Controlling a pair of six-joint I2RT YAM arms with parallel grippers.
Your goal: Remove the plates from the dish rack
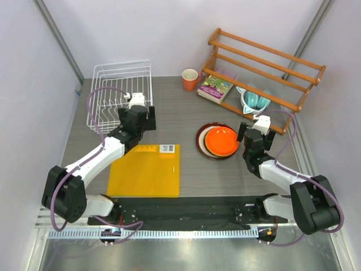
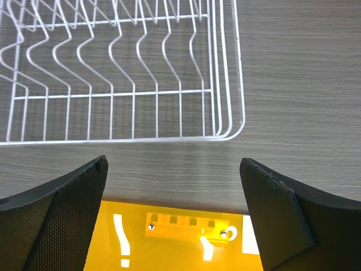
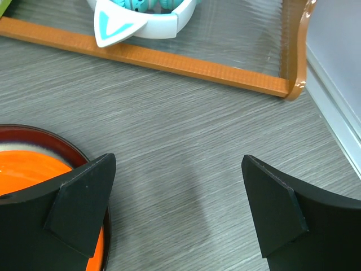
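Observation:
The white wire dish rack [image 1: 121, 90] stands at the back left with no plates in it; it also shows in the left wrist view [image 2: 124, 96]. The orange plate [image 1: 221, 141] lies on the dark red plate [image 1: 201, 138] at mid-table. A thin pale rim shows between them; I cannot tell whether it is the lime green plate. My left gripper [image 1: 138, 116] is open and empty, just short of the rack's near edge [image 2: 174, 164]. My right gripper [image 1: 255, 131] is open and empty, right of the stack [image 3: 179, 160], beside the orange plate [image 3: 28, 172].
A yellow board [image 1: 146, 169] lies under the left arm, also in the left wrist view [image 2: 169, 237]. An orange wooden shelf [image 1: 265, 62] holds a teal and white item [image 1: 255, 100]. An orange mug [image 1: 190, 79] and a book [image 1: 215, 88] sit at the back.

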